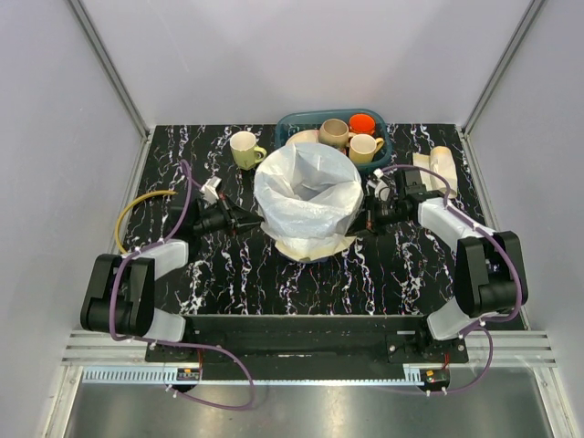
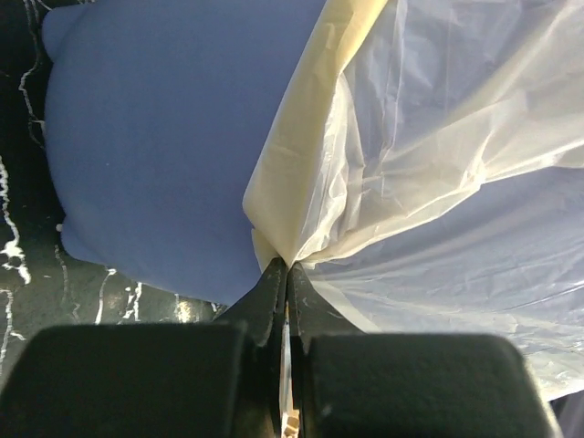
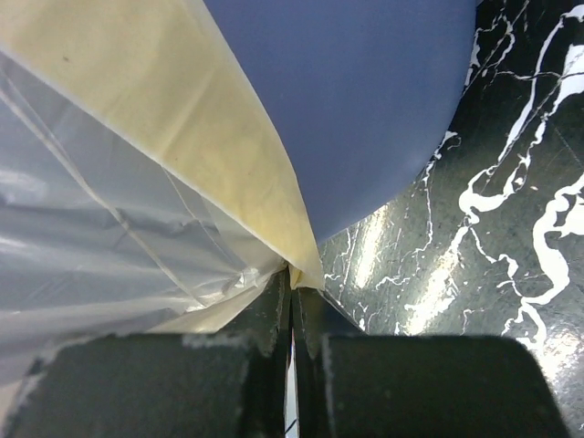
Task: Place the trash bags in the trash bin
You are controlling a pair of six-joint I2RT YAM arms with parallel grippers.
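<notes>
- l end effector (image 2: 286, 272): clenched on a pinch of the big trash bag (image 1: 306, 187) film at the bag's left edge, right by the trash bin (image 2: 155, 155) wall.
- r end effector (image 3: 292, 274): same on the opposite side, jaws tight on the film edge, blue wall just beside.
- i see the bag draped over the bin mouth, mid tabletop (image 1: 401, 269), sagging inward; bin nearly hidden from above.
- left of the l arm: yellow hoop (image 1: 137, 214) lying on the tabletop.
- far right: small pale bag bundle (image 1: 436, 166), well apart from the bin.
- far back: yellow-green mug (image 1: 245, 149); teal basket (image 1: 297, 116) w/ mugs (image 1: 365, 146), just behind the bin.
</notes>
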